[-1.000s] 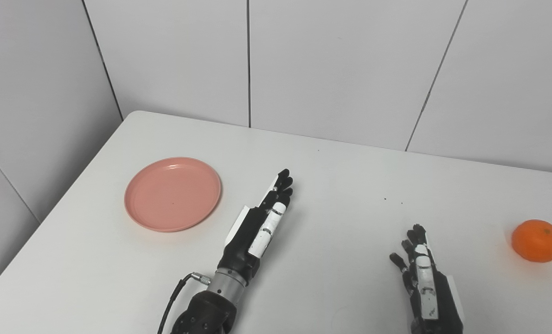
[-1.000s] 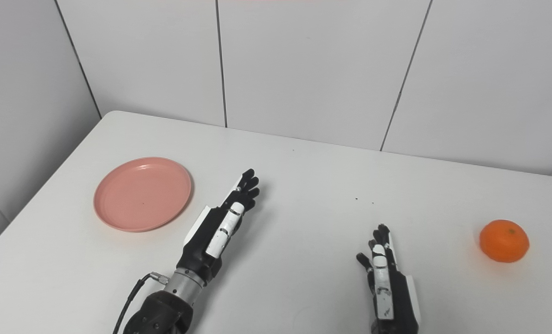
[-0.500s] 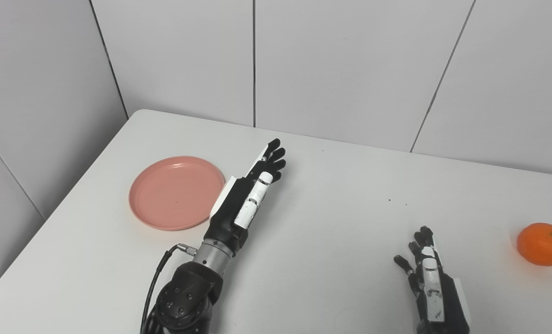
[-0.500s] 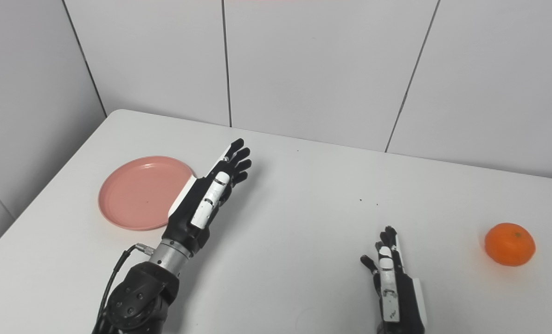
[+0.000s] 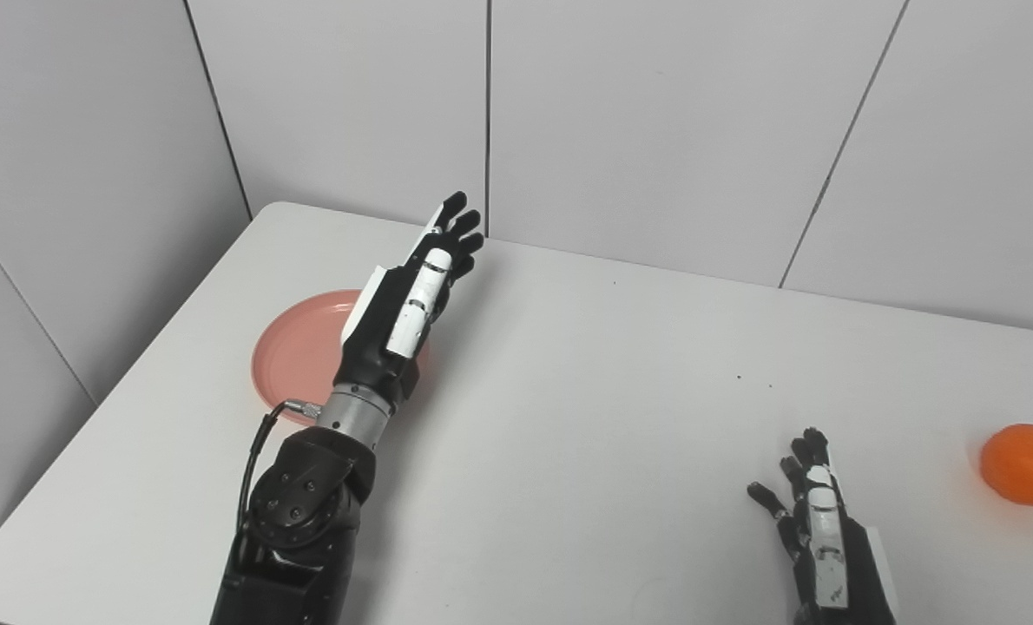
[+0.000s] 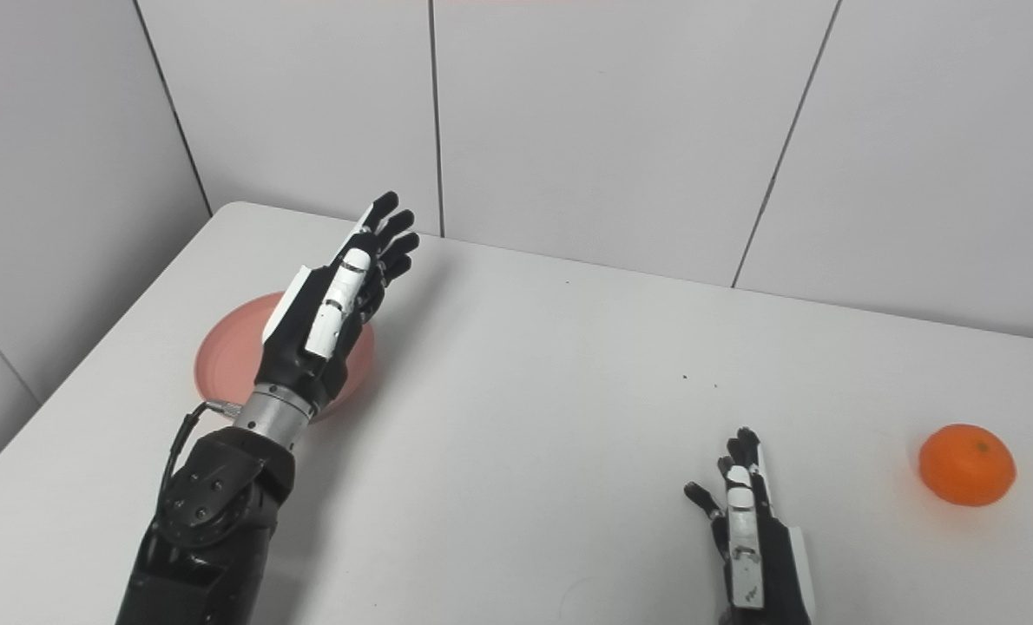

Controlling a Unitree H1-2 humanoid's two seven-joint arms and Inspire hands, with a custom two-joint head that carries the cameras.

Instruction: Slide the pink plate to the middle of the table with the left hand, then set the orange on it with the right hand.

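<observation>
Smooth round pink plate (image 5: 295, 356) half hidden under raised left robot hand (image 5: 408, 291), fingers spread, empty. Glossy orange (image 5: 1027, 463) right of right robot hand (image 5: 820, 529), also loose, wrist cropped. Matte white counter (image 5: 586, 391).

White table (image 5: 569, 391), pink plate (image 5: 295, 347) at left, orange (image 5: 1025, 463) at right

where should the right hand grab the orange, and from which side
Judging from its pose, from above: the orange is round, sits alone on the table with bare space all round, so fingers can wrap its widest middle. The right hand is open, nearer the robot and to the orange's left, so it must first move over.
</observation>
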